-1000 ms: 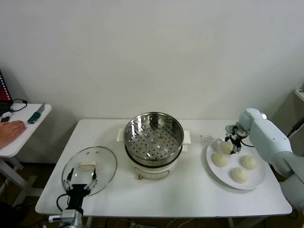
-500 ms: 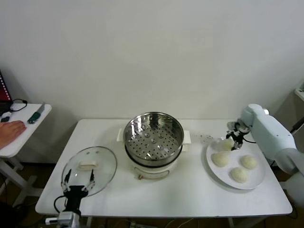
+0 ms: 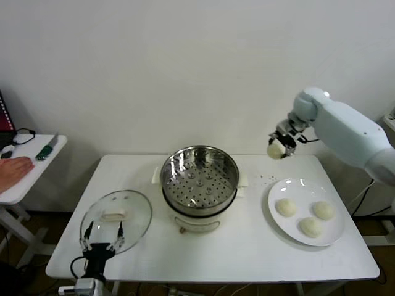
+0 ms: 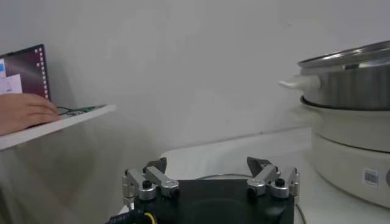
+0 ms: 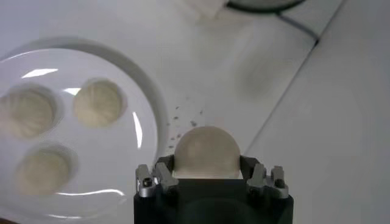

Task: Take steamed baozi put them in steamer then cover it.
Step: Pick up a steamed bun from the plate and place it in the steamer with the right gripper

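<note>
My right gripper (image 3: 279,145) is shut on one cream-white baozi (image 3: 275,150) and holds it high above the table, between the steamer and the plate; in the right wrist view the bun (image 5: 206,152) sits between the jaws. Three baozi (image 3: 286,207) (image 3: 323,210) (image 3: 311,227) lie on the white plate (image 3: 334,239). The steel steamer basket (image 3: 199,176) stands empty on its white pot base at the table's middle. The glass cover (image 3: 116,221) with its white handle lies flat at the front left. My left gripper (image 3: 102,237) is open, low at the cover's near edge.
A side table (image 3: 24,176) at the far left holds a person's hand (image 3: 13,171) and small tools. Small dark crumbs (image 3: 266,179) lie on the table between steamer and plate. The wall stands close behind the table.
My right gripper has lifted one baozi off the plate and carried it up and toward the steamer. The plate now holds three buns. The left gripper has hardly moved.
</note>
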Action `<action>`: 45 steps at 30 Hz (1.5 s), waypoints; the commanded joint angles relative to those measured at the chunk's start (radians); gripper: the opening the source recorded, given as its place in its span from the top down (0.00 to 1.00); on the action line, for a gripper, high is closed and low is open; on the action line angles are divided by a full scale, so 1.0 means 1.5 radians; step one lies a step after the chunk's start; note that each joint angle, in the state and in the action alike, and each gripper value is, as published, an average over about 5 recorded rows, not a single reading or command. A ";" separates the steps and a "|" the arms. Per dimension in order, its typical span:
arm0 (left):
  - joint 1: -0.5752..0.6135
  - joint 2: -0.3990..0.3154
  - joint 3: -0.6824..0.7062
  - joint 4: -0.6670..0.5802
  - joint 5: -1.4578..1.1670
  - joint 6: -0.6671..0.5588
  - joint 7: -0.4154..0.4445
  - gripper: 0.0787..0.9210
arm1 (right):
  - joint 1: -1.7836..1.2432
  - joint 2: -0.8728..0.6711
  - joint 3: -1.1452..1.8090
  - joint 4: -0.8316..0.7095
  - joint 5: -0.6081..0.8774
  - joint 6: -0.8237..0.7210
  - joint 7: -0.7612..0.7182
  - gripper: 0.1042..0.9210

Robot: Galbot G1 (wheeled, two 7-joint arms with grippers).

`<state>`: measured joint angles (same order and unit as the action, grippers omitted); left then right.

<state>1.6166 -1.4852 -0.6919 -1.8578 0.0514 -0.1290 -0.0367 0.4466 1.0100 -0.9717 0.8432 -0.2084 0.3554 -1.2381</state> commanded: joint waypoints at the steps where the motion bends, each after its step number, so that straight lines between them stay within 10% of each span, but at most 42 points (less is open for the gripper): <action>1: 0.009 0.001 0.006 -0.002 -0.001 -0.002 0.000 0.12 | 0.179 0.079 -0.173 0.099 0.109 0.071 -0.016 0.28; 24: 0.014 0.030 -0.004 -0.012 -0.005 0.012 -0.010 0.12 | -0.051 0.313 -0.054 0.031 -0.234 0.212 0.044 0.26; 45: 0.012 0.034 0.002 -0.009 -0.005 0.017 -0.010 0.12 | -0.100 0.323 -0.026 0.002 -0.325 0.209 0.065 0.15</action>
<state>1.6372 -1.4419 -0.6899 -1.8709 0.0426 -0.1076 -0.0508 0.3241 1.4780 -1.0235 0.8507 -0.6289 0.6702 -1.1468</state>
